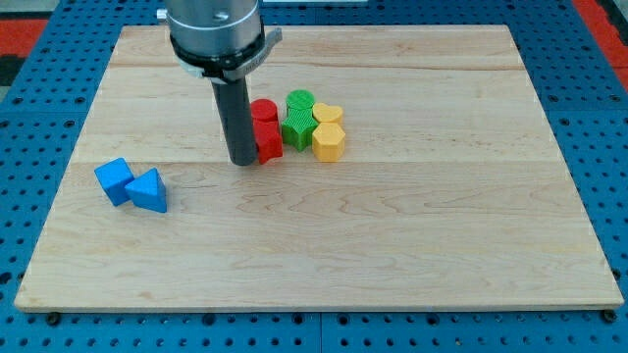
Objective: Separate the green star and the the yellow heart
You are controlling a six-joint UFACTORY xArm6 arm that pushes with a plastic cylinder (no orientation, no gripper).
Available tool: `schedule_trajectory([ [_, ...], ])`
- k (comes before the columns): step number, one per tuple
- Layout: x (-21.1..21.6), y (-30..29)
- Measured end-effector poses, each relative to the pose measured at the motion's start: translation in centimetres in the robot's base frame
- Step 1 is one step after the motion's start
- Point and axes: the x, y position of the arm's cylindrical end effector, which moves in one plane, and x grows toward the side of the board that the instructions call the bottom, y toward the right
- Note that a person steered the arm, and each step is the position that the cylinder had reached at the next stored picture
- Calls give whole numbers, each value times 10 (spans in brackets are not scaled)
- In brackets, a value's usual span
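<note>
Blue blocks sit nearest, at eight o'clock on the wooden board (412, 255): a blue cube (115, 180) touching a blue triangle (148, 190). Farther back, my tip (242, 162) touches a red block (268, 141); there are no jaws, just a rod holding nothing. At three o'clock from it, the green star (296, 127) touches a yellow hexagon (329, 141), with the yellow heart (328, 114), a green round block (300, 99) and a red cylinder (263, 110) behind.

A red cylinder (263, 110) and another red block (268, 141) touch near the board's (412, 245) centre, toward the top edge. A green round block (299, 100) and a yellow hexagon (328, 142) are beside them. A blue cube (115, 179) and a blue triangle (149, 190) touch near the left edge.
</note>
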Motion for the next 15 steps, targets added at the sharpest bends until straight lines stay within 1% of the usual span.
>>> schedule_trajectory([
  [1, -14, -2],
  [3, -17, 8],
  [4, 13, 6],
  [5, 37, 37],
  [6, 35, 75],
  [7, 26, 80],
  [9, -22, 77],
  [10, -34, 77],
  [11, -34, 77],
  [12, -37, 96],
  [13, -51, 118],
  [15, -102, 155],
])
